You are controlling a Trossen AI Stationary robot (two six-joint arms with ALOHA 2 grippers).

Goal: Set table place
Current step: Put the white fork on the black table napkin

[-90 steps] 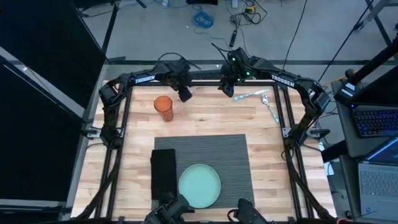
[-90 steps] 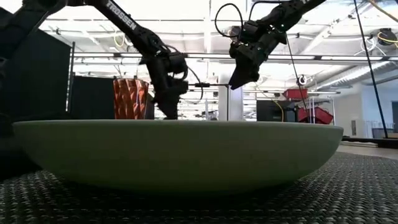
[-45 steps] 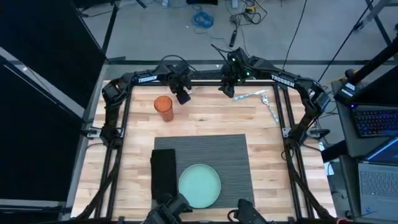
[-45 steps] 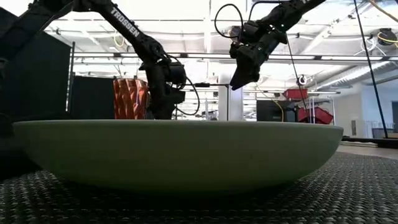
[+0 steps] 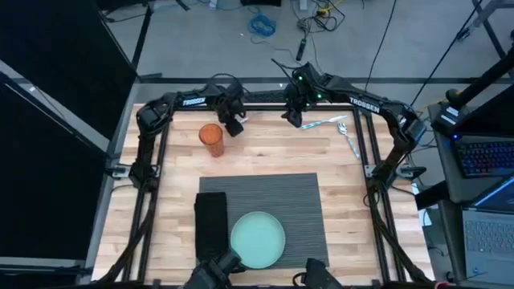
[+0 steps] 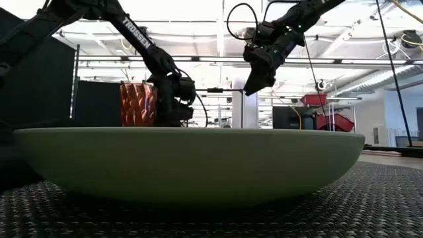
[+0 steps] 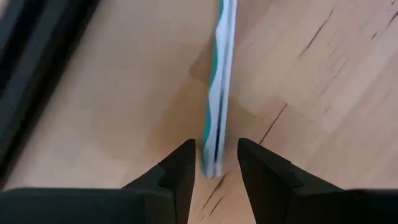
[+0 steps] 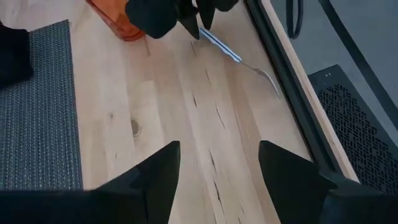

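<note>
On the table (image 5: 265, 156), near its far edge, lies a piece of cutlery with a teal-and-white handle (image 7: 217, 93); its metal head (image 8: 270, 81) points away. My left gripper (image 7: 216, 165) is open and low beside the orange cup (image 5: 212, 138). Its fingers stand on either side of the handle's end with a gap showing on each side. My right gripper (image 5: 293, 118) hangs open above the far middle of the table, with nothing between its fingers. The dark ribbed place mat (image 5: 297, 201) carries the pale teal plate (image 5: 257, 238) and a black napkin (image 5: 211, 225).
Two more pieces of cutlery (image 5: 325, 123) (image 5: 350, 143) lie at the far right of the table. The black frame rail (image 5: 257, 100) runs close behind both grippers. Bare wood lies between the cup and the mat.
My left gripper has come down to the table and shifted a little toward the orange cup. My right arm has kept still.
</note>
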